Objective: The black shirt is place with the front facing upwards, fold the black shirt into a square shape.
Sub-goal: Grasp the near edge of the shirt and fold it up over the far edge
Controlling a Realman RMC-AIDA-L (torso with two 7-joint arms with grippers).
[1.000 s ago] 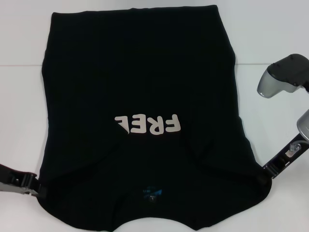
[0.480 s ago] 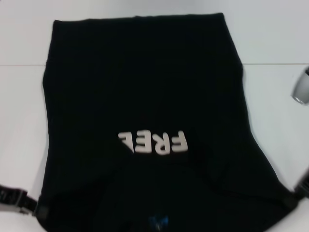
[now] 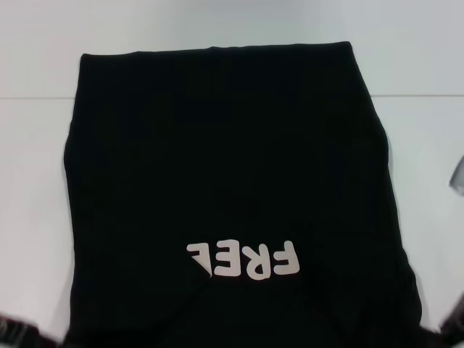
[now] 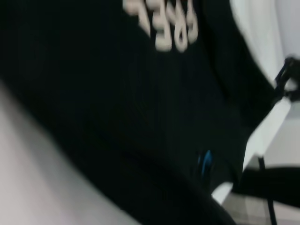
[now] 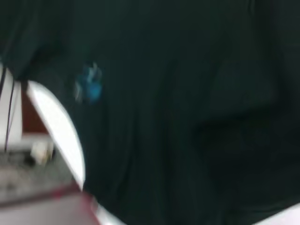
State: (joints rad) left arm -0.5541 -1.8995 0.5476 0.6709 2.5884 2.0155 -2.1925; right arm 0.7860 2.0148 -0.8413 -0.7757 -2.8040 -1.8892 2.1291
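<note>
The black shirt (image 3: 225,159) lies front up on the white table (image 3: 217,25) and fills most of the head view. Its off-white lettering (image 3: 243,259) reads upside down near the bottom. My left gripper (image 3: 13,332) shows only as a sliver at the shirt's near left corner. My right gripper (image 3: 453,332) is just as cut off at the near right corner. Both hold those corners. The left wrist view shows the shirt (image 4: 93,93), its lettering (image 4: 164,23) and the blue neck label (image 4: 204,164). In the right wrist view the shirt (image 5: 187,117) and label (image 5: 89,84) fill the picture.
Bare white table shows beyond the shirt's far edge and along both sides (image 3: 32,181). A silver part of the right arm (image 3: 458,174) sits at the right border. The table's near edge (image 5: 61,126) and the floor below it appear in the right wrist view.
The shirt has slid toward me: the lettering and far hem sit lower in the head view. Both grippers have drawn back with its near corners, almost out of view. The neck label has left the head view.
</note>
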